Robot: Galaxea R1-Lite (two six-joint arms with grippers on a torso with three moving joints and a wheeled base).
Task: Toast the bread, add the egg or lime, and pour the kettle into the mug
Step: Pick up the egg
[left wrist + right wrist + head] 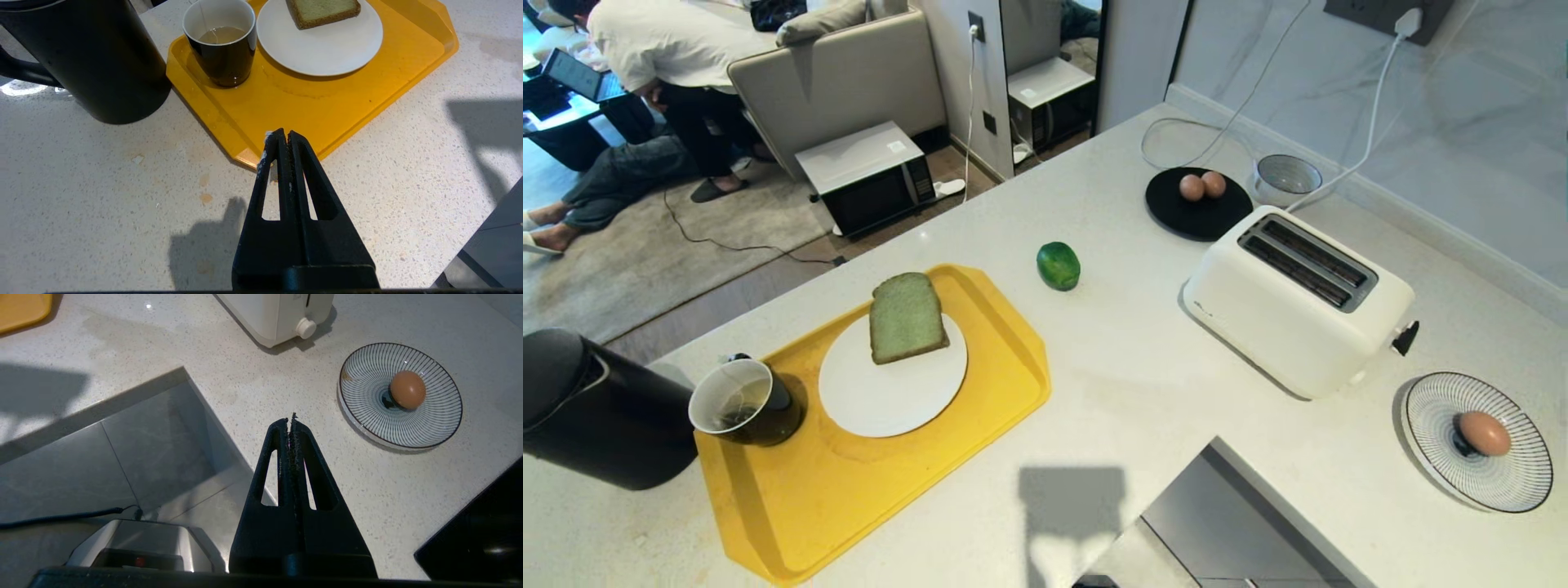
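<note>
The green bread [906,318] [324,10] lies on a white plate [882,400] on the yellow tray [849,498] [327,110]. The dark mug [743,403] [222,41], with a tea bag and liquid inside, stands on the tray beside the black kettle [592,408] [90,57]. A lime [1058,265] rests on the counter mid-way to the white toaster [1294,298]. One egg [1484,432] [407,389] sits on a striped plate [1515,482] [367,412]. My left gripper [284,132] hovers shut and empty near the tray's corner. My right gripper [291,419] is shut and empty over the counter edge. Neither arm shows in the head view.
Two more eggs [1202,186] lie on a black dish [1188,216] behind the toaster, next to a small grey bowl [1286,175] and white cables. The counter has a notch cut at its front edge [1217,490]. A person sits on the floor far left [645,90].
</note>
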